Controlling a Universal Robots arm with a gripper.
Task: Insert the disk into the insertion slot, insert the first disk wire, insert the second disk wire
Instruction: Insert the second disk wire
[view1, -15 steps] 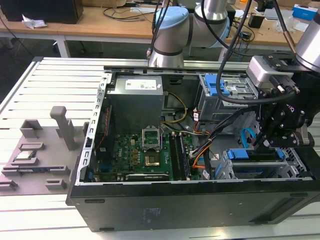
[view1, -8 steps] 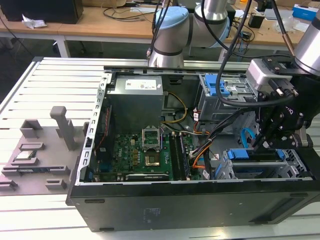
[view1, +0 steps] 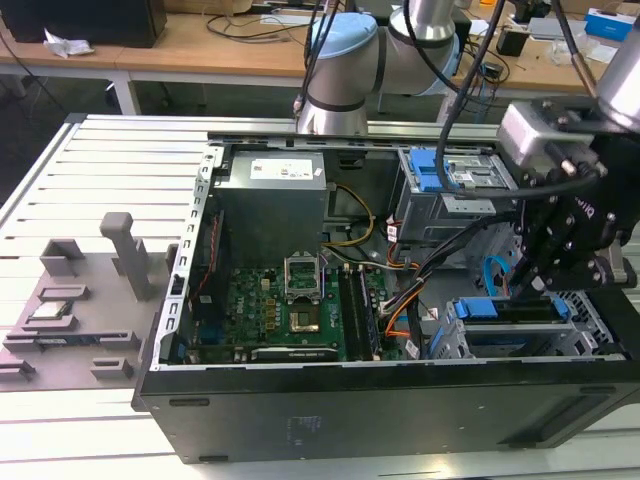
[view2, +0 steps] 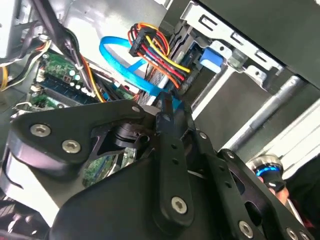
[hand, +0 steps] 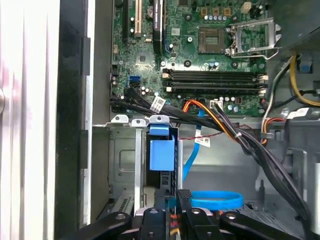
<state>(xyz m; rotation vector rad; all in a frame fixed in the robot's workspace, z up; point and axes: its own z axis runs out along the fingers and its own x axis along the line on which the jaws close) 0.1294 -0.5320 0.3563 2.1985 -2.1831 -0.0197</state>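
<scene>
- Exterior view: an open computer case (view1: 300, 400) lies on its side on a slatted metal table (view1: 110, 170). Inside it a green circuit board (view1: 290, 310) covers the floor, with a grey power supply box (view1: 272, 195) behind it.
- Exterior view: the black gripper (view1: 532, 278) hangs inside the case toward the exterior view's right, just above the silver drive cage (view1: 590, 325) in the near corner. The disk (view1: 520, 342) sits in that cage, and its blue carrier shows along the top edge. A loop of flat blue cable (view1: 492, 275) lies just beside the gripper. From here I cannot tell whether the claw is spread or pressed together.
- Exterior view: a taller grey bay with a blue latch (view1: 445, 190) stands farther back, apart from the cage.
- Second wrist view: the gripper (view2: 167, 107) is pressed together on a black plug (view2: 167, 100) at the end of the flat blue cable (view2: 125, 62). A bundle of red, yellow and orange wires (view2: 157, 52) runs just behind it. The silver cage rim (view2: 235, 42) and a bit of blue carrier (view2: 210, 57) lie beyond.
- First wrist view: the gripper (hand: 184, 196) points down over the cage (hand: 122, 170). The blue handle of the disk's carrier (hand: 162, 150) stands in the cage, close to the fingertips. The blue cable loop (hand: 215, 200) curls beside them, and the circuit board (hand: 200, 60) lies beyond.
</scene>
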